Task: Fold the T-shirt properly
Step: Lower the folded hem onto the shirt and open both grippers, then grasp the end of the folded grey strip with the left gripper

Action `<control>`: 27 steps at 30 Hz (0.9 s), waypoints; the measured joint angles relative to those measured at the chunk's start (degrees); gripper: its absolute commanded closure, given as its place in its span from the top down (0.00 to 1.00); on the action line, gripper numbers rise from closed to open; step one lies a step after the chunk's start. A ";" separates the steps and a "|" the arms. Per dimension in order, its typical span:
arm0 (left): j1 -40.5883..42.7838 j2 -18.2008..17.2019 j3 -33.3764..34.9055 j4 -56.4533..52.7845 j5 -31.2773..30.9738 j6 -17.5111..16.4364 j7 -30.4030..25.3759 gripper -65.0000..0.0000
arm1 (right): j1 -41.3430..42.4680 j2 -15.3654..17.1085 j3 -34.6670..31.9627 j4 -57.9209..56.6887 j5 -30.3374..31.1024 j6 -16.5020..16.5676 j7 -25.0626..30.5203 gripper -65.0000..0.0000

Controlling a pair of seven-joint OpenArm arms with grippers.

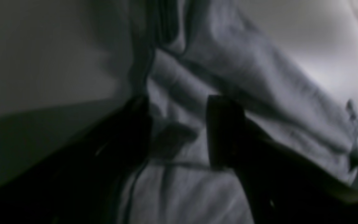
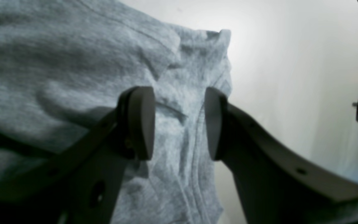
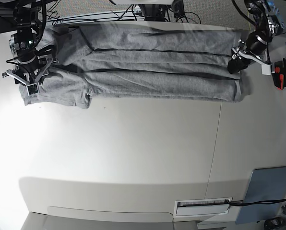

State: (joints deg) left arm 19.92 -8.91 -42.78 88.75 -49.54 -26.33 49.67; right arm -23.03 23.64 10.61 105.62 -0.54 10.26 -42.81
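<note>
The heather-grey T-shirt (image 3: pixel 148 72) lies as a long band along the table's far edge, its long sides folded in toward the middle and its plain side up. My right gripper (image 3: pixel 31 82) is over the shirt's left end by the sleeve. In the right wrist view the right gripper (image 2: pixel 177 123) stands open, with a rumpled corner of the T-shirt (image 2: pixel 73 62) under its pads. My left gripper (image 3: pixel 236 61) is at the shirt's right end. In the dim left wrist view the left gripper (image 1: pixel 179 133) is open over folds of the T-shirt (image 1: pixel 259 77).
The white table (image 3: pixel 133 153) has a seam running down its right part. A blue-grey pad (image 3: pixel 265 191) lies at the near right corner. A red and black tool (image 3: pixel 279 75) sits at the right edge. Cables run behind the table's far edge.
</note>
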 measured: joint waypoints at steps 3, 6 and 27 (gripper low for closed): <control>-2.23 1.44 -0.04 -1.07 0.00 0.90 -0.68 0.48 | 0.00 0.00 0.00 0.00 0.00 0.00 -0.02 0.40; -4.90 2.14 -0.04 -3.54 -0.52 0.85 -0.74 0.48 | 0.00 0.00 0.00 0.00 -0.02 0.00 -0.04 0.40; -4.57 3.37 -0.04 -8.31 -0.98 -7.17 -7.06 0.00 | 0.02 0.00 0.00 0.00 0.00 0.00 -0.46 0.40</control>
State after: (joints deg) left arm 15.35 -5.54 -42.83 80.44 -50.52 -33.50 42.61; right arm -23.00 23.64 10.61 105.62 -0.54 10.26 -43.27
